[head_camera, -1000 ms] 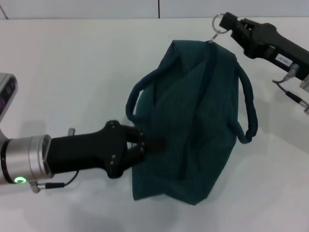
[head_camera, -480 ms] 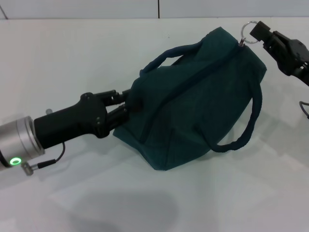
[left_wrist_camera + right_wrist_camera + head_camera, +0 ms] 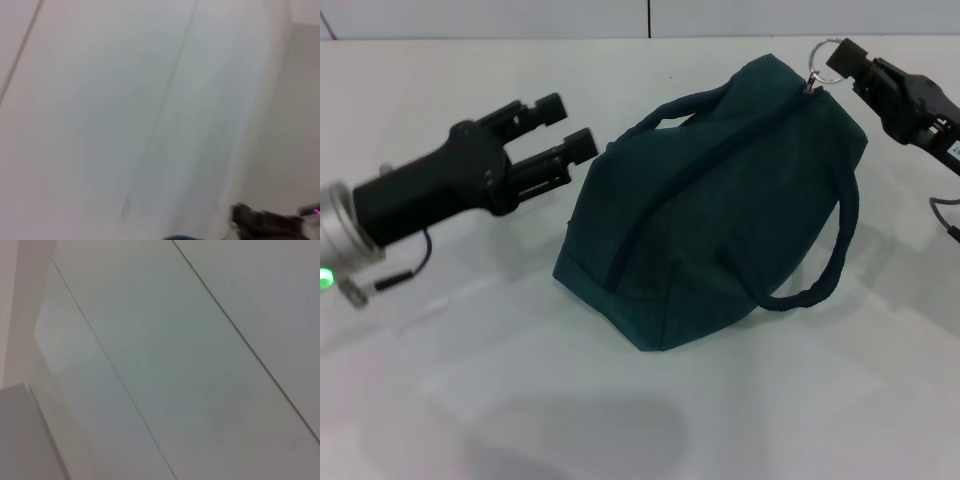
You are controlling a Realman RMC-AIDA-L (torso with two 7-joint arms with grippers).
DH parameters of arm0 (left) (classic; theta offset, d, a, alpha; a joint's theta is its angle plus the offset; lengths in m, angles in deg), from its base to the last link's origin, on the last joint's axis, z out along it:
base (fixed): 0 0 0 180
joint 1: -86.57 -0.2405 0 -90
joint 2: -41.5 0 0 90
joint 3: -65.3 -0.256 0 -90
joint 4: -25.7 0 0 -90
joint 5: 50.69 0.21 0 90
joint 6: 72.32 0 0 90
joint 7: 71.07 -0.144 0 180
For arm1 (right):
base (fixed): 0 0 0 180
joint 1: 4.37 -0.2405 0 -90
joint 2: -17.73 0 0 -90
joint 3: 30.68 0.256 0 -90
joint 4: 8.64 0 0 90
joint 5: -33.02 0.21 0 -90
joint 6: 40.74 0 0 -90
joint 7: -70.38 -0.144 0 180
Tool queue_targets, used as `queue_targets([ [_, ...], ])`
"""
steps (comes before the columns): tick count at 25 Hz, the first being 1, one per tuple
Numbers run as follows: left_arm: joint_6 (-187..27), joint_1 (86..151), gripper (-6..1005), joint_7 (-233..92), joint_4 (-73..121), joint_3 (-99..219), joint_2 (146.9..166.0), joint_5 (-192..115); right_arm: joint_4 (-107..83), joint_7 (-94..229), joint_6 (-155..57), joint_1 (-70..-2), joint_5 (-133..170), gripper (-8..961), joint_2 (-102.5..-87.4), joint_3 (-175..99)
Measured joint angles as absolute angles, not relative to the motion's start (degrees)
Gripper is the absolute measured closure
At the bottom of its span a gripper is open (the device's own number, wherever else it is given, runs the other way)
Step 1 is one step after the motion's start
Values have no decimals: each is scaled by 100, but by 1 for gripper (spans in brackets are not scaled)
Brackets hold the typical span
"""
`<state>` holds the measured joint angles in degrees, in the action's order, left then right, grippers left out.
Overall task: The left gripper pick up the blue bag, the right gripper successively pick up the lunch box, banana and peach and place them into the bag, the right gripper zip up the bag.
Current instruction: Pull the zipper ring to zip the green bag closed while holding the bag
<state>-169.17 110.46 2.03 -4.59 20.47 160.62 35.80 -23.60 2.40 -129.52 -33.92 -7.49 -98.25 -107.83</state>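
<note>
The blue bag (image 3: pixel 720 210) sits on the white table (image 3: pixel 470 400), slumped and lying partly on its side, its dark zipper line running from the low near corner up to the far top corner. The zipper looks drawn shut along the whole length that shows, so nothing of the inside or of any contents can be seen. One loop handle (image 3: pixel 825 250) droops down the right side of the bag to the tabletop, and the other arches over the far upper edge. The right gripper (image 3: pixel 848 66) is at the bag's far top corner, its fingers pinched narrow on the metal ring pull (image 3: pixel 827 58) at the end of the zipper, the ring standing up just above the fabric. The left gripper (image 3: pixel 568 128) hangs to the left of the bag, just beside its upper left edge but apart from it, with its two fingers spread and holding nothing. In the left wrist view the right gripper (image 3: pixel 265 220) shows as a dark shape far off against pale surfaces; the right wrist view shows only pale panels.
</note>
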Motion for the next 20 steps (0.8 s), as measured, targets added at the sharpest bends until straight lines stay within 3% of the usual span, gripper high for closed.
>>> queue_targets([
  [8,-16527,11382,165,3864,-4437,646,16106,4855,-2357,208,-12819,-3533,-758,886,-9838,-10785],
  [14,-16076,12071,170,6204,-6000,-587,16109,6375,-2357,200,-12759,-3546,-762,885,-9844,-10785],
  [20,-15724,12405,174,7187,-6147,-1182,16113,7224,-2358,193,-12760,-3565,-793,883,-9846,-10833],
])
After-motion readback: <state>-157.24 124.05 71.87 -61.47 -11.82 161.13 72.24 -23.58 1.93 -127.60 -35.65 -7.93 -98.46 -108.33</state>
